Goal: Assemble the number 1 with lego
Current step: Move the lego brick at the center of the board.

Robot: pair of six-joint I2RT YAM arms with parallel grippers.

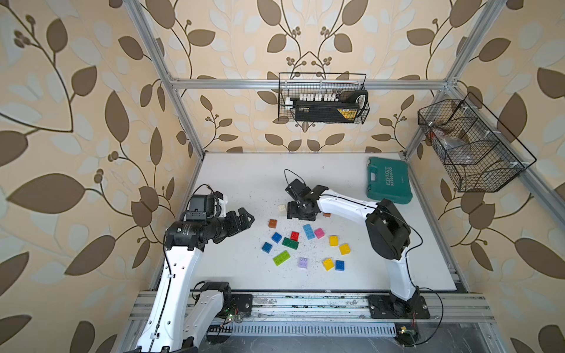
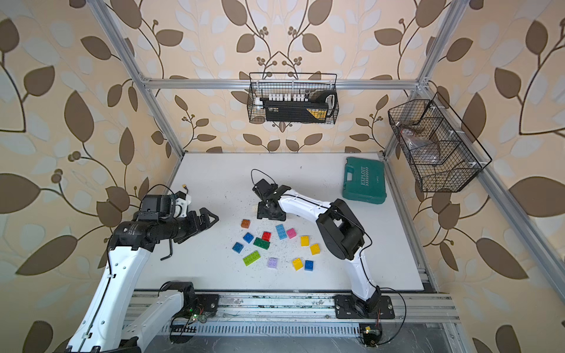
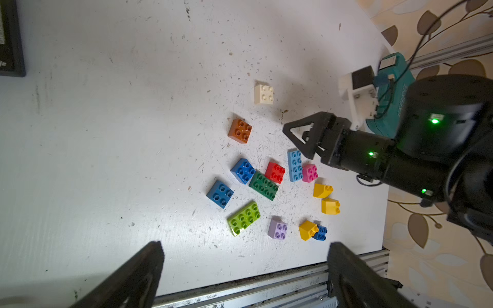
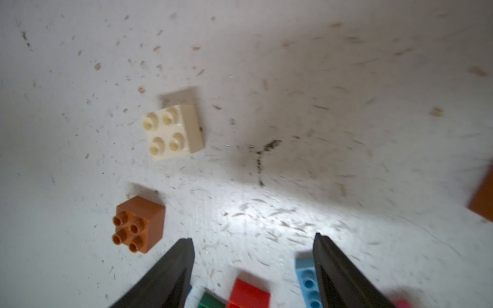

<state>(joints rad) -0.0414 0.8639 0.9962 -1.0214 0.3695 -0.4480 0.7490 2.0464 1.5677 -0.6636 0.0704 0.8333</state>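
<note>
Right gripper point(image 4: 253, 238): jaws apart, nothing between them, pointing down at bare table point(image 4: 346, 80) on the far edge of the lego point(image 2: 262, 243) scatter. From its wrist camera, white brick point(image 4: 173, 133) and brown brick point(image 4: 138, 224) lie ahead and off to one side, apart from each other. Red brick point(image 4: 248, 293) and long light-blue brick point(image 4: 306, 280) sit close by the fingertips, the light-blue one partly behind a finger. Second brown piece point(image 4: 482, 197) is cut off by the frame edge.

Left gripper point(image 3: 245, 245): spread wide, empty, hanging above the table left of the scatter.

Other bricks lie loose, studs up, mid-table between the arms. In a top view:
- blue brick point(image 1: 276, 237), second blue brick point(image 1: 267, 247)
- dark-green long brick point(image 1: 290, 243) just beside the red one
- pink brick point(image 1: 319, 233) just beside the light-blue
- yellow brick point(image 1: 334, 240) near second yellow brick point(image 1: 345, 249)
- third yellow brick point(image 1: 328, 264) just beside third blue brick point(image 1: 340, 265)
- lime long brick point(image 1: 281, 258) and lilac brick point(image 1: 303, 262) toward the near side

Teal tool case point(image 1: 388, 183) sits at the far right corner, well apart from the bricks.
</note>
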